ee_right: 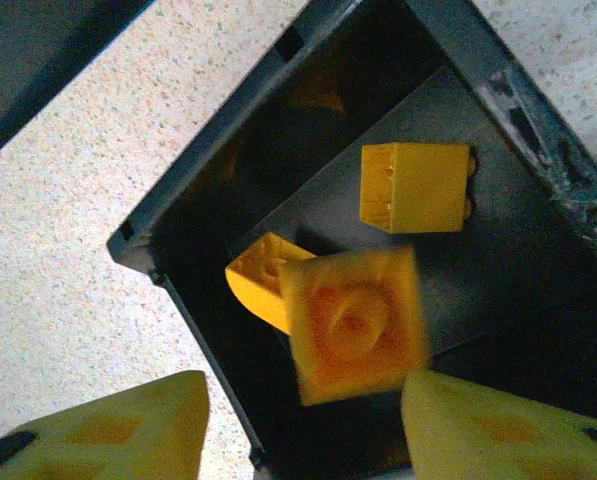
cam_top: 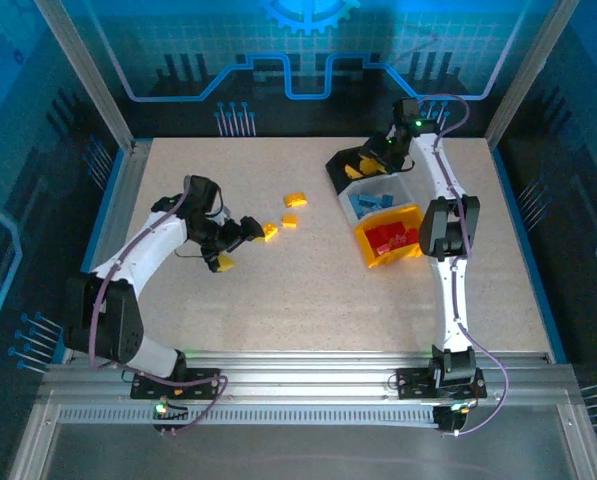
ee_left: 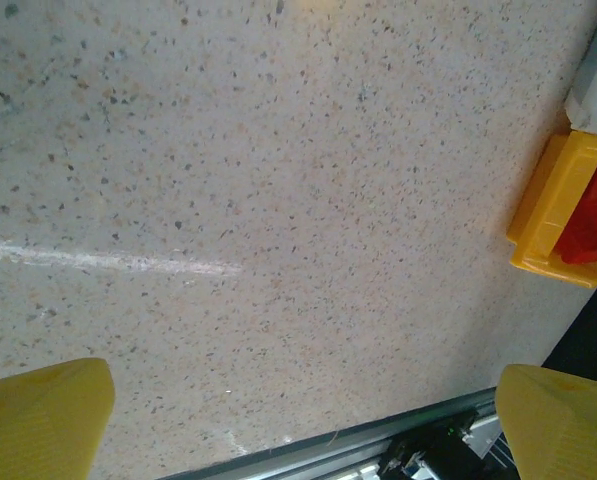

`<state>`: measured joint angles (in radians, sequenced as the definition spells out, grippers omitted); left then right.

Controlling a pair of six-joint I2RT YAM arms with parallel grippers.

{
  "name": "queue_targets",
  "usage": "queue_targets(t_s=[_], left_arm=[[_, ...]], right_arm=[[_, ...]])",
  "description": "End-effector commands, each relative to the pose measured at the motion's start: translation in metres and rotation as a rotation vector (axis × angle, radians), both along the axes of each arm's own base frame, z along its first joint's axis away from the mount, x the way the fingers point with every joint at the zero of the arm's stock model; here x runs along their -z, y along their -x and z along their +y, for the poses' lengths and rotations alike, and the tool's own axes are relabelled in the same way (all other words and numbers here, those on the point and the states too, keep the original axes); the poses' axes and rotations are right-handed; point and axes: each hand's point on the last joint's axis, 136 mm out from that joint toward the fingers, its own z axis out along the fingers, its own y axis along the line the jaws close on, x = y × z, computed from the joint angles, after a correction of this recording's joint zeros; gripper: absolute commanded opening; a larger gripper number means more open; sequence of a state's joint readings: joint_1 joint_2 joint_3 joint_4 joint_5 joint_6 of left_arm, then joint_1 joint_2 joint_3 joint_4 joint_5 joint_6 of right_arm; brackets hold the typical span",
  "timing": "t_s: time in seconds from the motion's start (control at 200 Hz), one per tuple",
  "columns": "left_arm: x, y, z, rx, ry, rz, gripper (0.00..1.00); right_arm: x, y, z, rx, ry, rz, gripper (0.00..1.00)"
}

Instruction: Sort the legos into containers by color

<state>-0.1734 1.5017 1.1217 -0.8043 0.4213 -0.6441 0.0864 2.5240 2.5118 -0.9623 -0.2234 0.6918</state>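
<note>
right claw over the open-top black rectangular plastic bin; its yellow fingers are parted, pinching nothing; a blurred yellow-orange plastic brick sits in the gap just past the tips, close to one finger, can't tell if it touches. Two more yellow-orange bricks in that bin: one lying on the floor, one tilted near the wall, just beside the blurred one. left claw spread wide, holds nothing, above the speckled table on the left side; loose yellow-orange bricks on the table just beyond it, well apart from the bins. Translucent white plastic bin just beside the black one, blue bricks inside; bright yellow plastic bin against the white one on the near side, red bricks inside; left wrist view catches the yellow bin's corner with a red brick in it.
</note>
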Motion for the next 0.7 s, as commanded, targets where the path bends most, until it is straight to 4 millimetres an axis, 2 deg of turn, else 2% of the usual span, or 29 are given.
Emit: queue_targets(t_s=[0.0, 0.16, 0.2, 0.3, 0.405, 0.55, 0.695], left_arm=[[0.001, -0.006, 0.002, 0.046, -0.048, 0.005, 0.99], [0.01, -0.027, 0.002, 0.19, -0.165, -0.002, 0.99], [0.014, -0.033, 0.001, 0.24, -0.201, -0.003, 0.99], [0.028, -0.046, -0.004, 0.365, -0.286, 0.006, 0.99], [0.048, -0.062, -0.008, 0.434, -0.337, 0.024, 0.99], [0.073, -0.086, -0.008, 0.474, -0.388, 0.041, 0.99], [0.084, -0.109, -0.007, 0.602, -0.541, 0.01, 0.99]], right_arm=[[-0.009, 0.004, -0.006, 0.012, -0.023, 0.006, 0.58], [-0.032, 0.033, -0.003, -0.027, -0.014, -0.003, 0.59], [-0.048, 0.045, -0.001, -0.046, -0.016, -0.024, 0.59], [-0.059, 0.08, 0.0, -0.066, -0.009, -0.023, 0.59], [-0.054, 0.12, 0.008, -0.102, -0.03, 0.005, 0.59], [-0.033, 0.178, 0.02, -0.164, -0.04, 0.091, 0.59], [-0.025, 0.215, 0.014, -0.177, -0.02, 0.115, 0.58]])
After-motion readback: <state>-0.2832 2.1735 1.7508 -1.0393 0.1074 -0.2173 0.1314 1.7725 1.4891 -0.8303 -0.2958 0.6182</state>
